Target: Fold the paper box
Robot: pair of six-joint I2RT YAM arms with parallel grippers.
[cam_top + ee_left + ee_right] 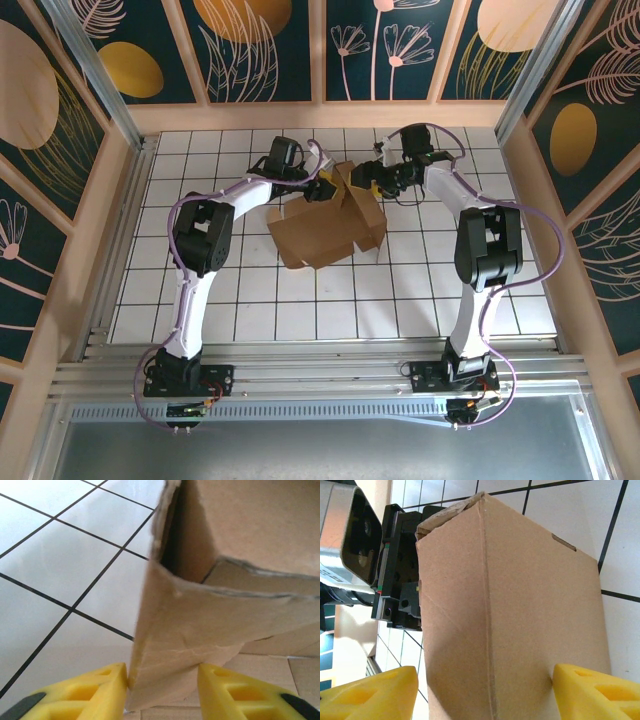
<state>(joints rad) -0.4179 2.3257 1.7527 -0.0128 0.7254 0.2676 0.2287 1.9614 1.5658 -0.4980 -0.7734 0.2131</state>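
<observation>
The paper box is brown cardboard, partly folded, with raised walls at its far end and a flat panel lying toward me. My left gripper is at the raised far-left wall. In the left wrist view a folded cardboard flap stands between the yellow fingers, and both touch it, with the left gripper part open around it. My right gripper faces the box from the far right. Its jaws straddle a box wall; the right finger touches it and the left one stands clear.
The box rests on a white tiled table bounded by wooden walls. The left arm's black and grey wrist sits just behind the box, close to my right gripper. Open tiles lie to the near side and at both sides.
</observation>
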